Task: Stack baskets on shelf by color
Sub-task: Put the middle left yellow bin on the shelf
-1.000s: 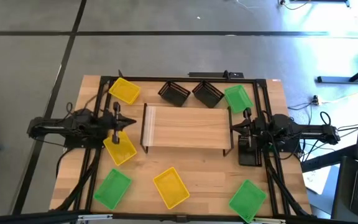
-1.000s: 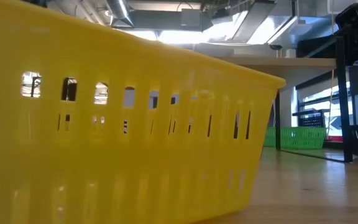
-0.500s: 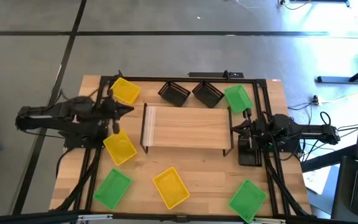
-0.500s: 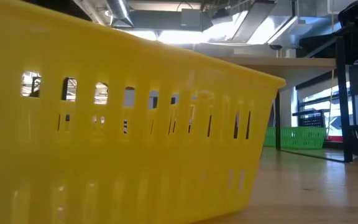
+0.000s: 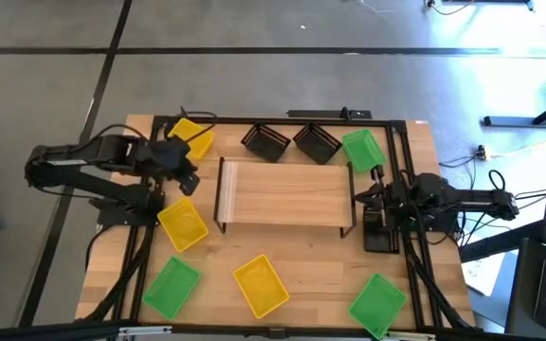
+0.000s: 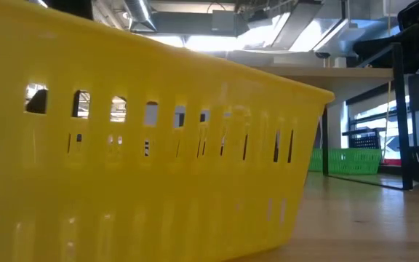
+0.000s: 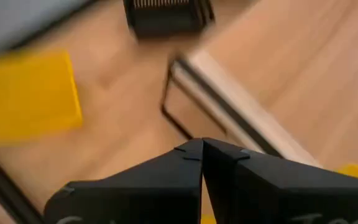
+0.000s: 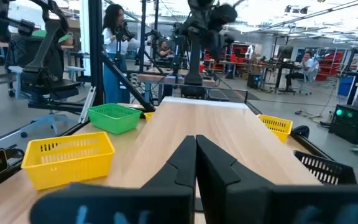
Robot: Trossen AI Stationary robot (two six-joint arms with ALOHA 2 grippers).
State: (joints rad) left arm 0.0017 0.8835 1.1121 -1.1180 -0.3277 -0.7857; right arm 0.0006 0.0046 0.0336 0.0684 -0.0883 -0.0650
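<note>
One camera looks straight down on the whole tabletop point(image 5: 301, 275). Another sits at tabletop level, pressed against a yellow basket point(image 6: 137, 145). Each wrist camera looks past its hand; both also catch the shelf point(image 5: 284, 194).

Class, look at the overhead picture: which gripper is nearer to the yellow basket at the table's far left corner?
Left. The left gripper hovers right beside that yellow basket, shut and empty. The right gripper waits across the shelf, at its right end.

Glossy yellow slotted plastic basket point(image 6: 137, 145), smooth sheen. Low shelf point(image 5: 285, 192): pale matt wood board, thin black metal legs. Light wooden tabletop point(image 5: 320, 275), smooth, faint grain. Black slotted plastic baskets point(image 5: 265, 142), matt.
</note>
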